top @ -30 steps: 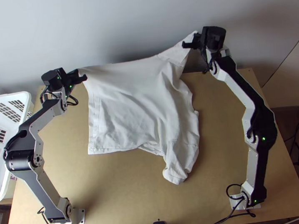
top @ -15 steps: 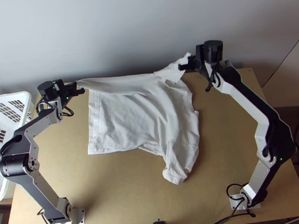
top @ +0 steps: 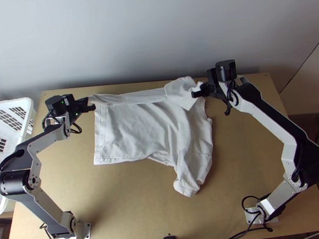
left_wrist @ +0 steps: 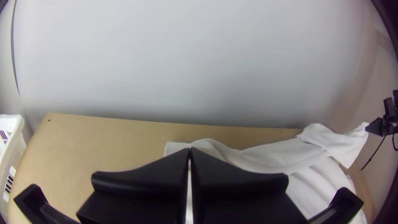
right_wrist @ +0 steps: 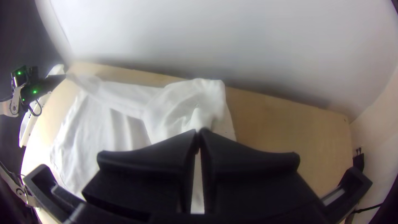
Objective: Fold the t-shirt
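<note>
T-shirt (top: 135, 126) lower, seemingly in right pincer (top: 197, 93)

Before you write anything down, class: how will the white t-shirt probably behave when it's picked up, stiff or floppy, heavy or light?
Most likely floppy: the t-shirt lies in soft wrinkles, its far edge folded over. It looks thin, so probably light for its spread. Its rumpled near sleeve may dangle or trail.
</note>
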Robot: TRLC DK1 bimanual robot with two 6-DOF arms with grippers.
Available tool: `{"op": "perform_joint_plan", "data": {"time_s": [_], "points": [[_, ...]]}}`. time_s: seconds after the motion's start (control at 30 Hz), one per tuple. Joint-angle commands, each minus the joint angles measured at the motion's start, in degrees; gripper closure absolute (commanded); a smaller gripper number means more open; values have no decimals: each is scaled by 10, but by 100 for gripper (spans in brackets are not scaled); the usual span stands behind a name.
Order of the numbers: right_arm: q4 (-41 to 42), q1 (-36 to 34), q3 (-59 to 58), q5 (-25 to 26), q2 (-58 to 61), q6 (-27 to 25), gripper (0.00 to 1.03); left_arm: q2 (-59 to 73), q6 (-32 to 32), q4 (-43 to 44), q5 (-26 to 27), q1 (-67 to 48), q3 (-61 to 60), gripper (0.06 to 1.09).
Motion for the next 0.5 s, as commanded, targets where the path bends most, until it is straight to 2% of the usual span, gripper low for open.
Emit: {"op": "perform_joint_plan", "data": {"time_s": [0.0,0.23,0.47], "points": [[-59,2,-35,-15,-12,-4,100,-16,-7,12,1,-12,-36,105],[-65,7,-93,-21,-12,-6,100,-32,-14,14,-2,-10,-58,105],[-111,31,-137,-39,-49,-21,100,-45,-14,15,-7,-3,-74,105]]}}
